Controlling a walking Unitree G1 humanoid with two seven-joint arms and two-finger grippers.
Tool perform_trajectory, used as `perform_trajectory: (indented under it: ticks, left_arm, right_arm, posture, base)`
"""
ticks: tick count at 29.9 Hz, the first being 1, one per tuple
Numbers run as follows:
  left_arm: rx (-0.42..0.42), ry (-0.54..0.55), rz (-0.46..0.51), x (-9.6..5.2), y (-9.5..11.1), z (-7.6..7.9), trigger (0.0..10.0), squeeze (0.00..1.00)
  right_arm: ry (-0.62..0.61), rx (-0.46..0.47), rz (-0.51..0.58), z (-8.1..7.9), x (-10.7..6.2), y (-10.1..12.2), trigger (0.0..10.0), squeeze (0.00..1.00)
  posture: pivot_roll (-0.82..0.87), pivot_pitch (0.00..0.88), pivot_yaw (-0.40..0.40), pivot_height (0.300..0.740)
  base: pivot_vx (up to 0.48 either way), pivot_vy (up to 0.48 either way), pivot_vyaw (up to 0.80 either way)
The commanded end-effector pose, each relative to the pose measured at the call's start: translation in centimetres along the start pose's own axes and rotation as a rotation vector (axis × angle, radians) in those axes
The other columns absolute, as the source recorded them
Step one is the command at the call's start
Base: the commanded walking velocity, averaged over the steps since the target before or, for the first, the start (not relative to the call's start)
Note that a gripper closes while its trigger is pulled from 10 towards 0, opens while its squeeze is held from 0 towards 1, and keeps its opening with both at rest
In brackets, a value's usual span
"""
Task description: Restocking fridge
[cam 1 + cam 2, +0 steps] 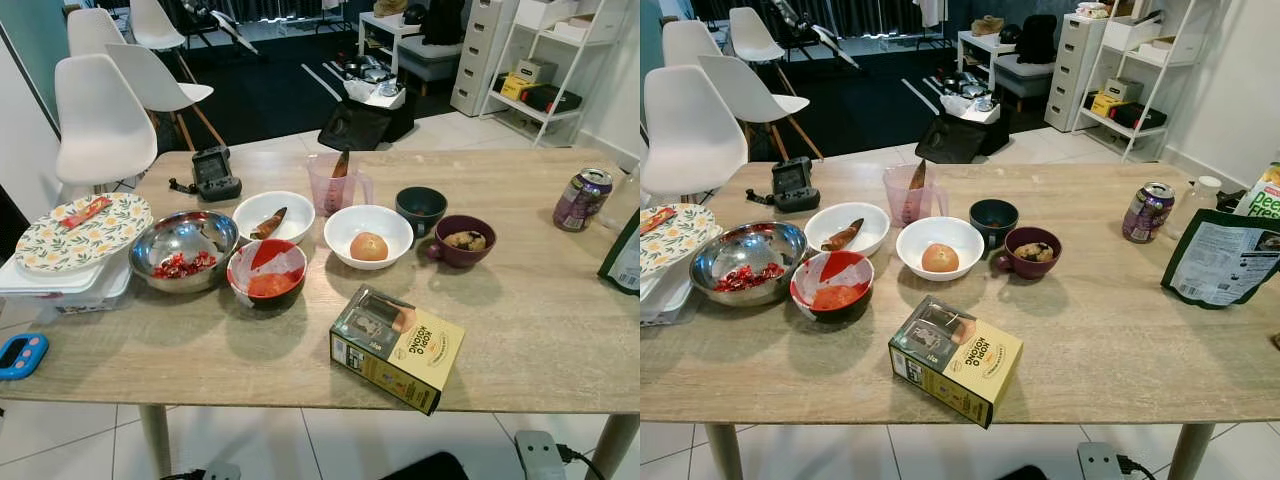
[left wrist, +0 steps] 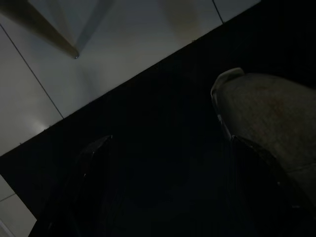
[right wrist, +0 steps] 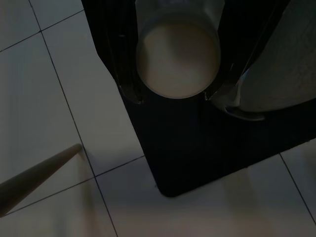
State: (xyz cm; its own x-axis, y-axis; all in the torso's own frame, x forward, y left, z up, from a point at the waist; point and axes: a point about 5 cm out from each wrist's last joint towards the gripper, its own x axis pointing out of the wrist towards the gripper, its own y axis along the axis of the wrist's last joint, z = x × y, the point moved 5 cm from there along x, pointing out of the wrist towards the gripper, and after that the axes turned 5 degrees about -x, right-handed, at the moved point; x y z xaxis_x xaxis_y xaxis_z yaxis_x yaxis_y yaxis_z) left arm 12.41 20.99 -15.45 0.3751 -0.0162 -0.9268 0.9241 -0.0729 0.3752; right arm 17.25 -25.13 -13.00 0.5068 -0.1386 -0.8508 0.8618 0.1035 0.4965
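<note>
A long wood-grain desk (image 1: 540,330) is seen across the head views, with white chairs (image 1: 100,120) set at its far left side. At the left end, a floral plate (image 1: 80,235) is laid on a clear plastic box (image 1: 70,290). At the right edge a dark green pouch (image 1: 1225,260) is propped. Near the front edge a yellow carton (image 1: 397,347) is laid flat, at a slant to the edge.

A steel bowl (image 1: 183,250) holding red pieces is placed just beside the plate. A red-smeared bowl (image 1: 266,272) is set touching or nearly touching it. Behind these, a white bowl (image 1: 273,215) with a brown piece in it is found, and to its right a second white bowl (image 1: 368,235) with a round tan item inside. A pink measuring jug (image 1: 338,182) is stood upright behind and between the two white bowls. A dark teal bowl (image 1: 420,208) and a purple cup (image 1: 460,240) with crumbly food are set close together to the right. A purple drink can (image 1: 582,198) is stood well apart, near the pouch. A black device (image 1: 215,172) is laid at the far edge, and a blue timer (image 1: 20,355) at the near left corner.

The right gripper (image 3: 175,95) is held low over tiled floor and a black mat (image 3: 187,158), closed on a pale round container (image 3: 177,54) clamped between its two fingers. The left gripper (image 2: 170,140) is seen in deep shade over the same kind of floor, its fingers spread apart with nothing between them.
</note>
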Motion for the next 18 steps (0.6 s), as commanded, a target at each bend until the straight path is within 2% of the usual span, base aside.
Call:
perform_trajectory:
  ticks: [1,12,18]
  left_arm:
    - [-0.007,-0.007,-0.023,0.0,-0.5,0.2,10.0,0.00]
    - [-0.031,-0.003,-0.022,0.1,-0.4,0.6,10.0,0.00]
    - [-0.036,0.013,-0.023,0.0,-0.5,0.0,10.0,0.00]
  right_arm:
    - [0.008,-0.015,0.010,-0.3,0.1,0.4,10.0,0.00]
    - [0.020,-0.048,-0.032,-0.7,0.0,-0.8,10.0,0.00]
    - [0.022,-0.040,-0.034,-0.6,0.0,-0.7,10.0,0.00]
  posture:
    - [-0.01,0.000,-0.038,0.740]
    - [-0.01,0.000,-0.048,0.740]
    - [-0.02,0.000,-0.042,0.740]
  base:
    - [0.000,0.000,0.00]
    - [0.000,0.000,0.00]
    - [0.000,0.000,0.00]
